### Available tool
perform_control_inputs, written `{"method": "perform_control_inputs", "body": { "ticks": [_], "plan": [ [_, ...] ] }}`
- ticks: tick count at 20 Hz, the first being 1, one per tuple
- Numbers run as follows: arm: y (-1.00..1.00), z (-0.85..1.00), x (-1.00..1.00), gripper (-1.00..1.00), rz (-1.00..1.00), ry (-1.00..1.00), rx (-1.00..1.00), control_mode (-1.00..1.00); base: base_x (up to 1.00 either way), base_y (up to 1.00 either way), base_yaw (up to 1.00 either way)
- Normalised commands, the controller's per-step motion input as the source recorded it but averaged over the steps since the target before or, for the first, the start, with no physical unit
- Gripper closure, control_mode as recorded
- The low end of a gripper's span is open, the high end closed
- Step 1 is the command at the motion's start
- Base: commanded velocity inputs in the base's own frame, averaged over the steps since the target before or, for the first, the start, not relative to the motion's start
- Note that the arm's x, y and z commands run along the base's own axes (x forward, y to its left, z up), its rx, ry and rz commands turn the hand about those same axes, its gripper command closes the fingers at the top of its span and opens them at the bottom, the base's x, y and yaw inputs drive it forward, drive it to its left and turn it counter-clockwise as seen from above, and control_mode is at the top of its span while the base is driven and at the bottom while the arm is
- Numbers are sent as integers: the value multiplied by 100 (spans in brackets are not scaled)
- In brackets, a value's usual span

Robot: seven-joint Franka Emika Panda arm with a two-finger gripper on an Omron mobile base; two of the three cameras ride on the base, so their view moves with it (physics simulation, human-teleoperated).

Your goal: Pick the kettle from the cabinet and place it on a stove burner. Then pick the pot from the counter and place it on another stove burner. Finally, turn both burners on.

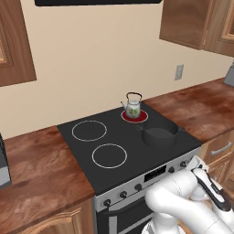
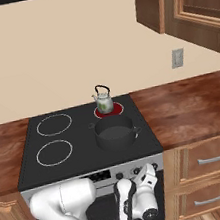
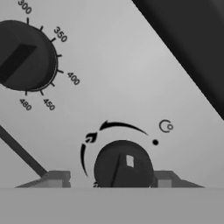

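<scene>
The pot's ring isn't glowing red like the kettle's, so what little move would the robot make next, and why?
Probably close the jaws on the burner knob and twist it. The kettle sits on a red, lit ring, while the pot sits in front of it with no glow showing. In the hand view the gripper has a tip on each side of that knob, seemingly not yet pinching it.

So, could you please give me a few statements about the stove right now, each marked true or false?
1. The kettle stands on a burner glowing red. True.
2. The pot sits on the counter. False: it sits on the cooktop, in front of the kettle.
3. The two left burners glow red. False: they are plain white rings.
4. The pincer straddles a dark knob on the range front. True.
5. The pot has a lid. False: it is open.
</scene>
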Motion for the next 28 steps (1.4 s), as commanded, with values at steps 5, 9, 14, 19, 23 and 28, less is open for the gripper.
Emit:
{"method": "perform_control_inputs", "body": {
  "ticks": [5, 9, 14, 19, 23, 28],
  "plan": [
    [-16, -9, -31, -100, 0, -1, 2, -100, 0, 0, 0],
    [-22, 0, -33, -100, 0, -6, 0, -100, 0, 0, 0],
    [-12, 4, -38, -100, 2, -9, 0, -100, 0, 0, 0],
    [-7, 12, -46, -100, 2, -12, 0, -100, 0, 0, 0],
    [-19, 17, -31, -100, 0, -11, 0, -100, 0, 0, 0],
    [-53, 25, -10, -100, 1, -8, 9, -100, 0, 0, 0]
  ]
}}
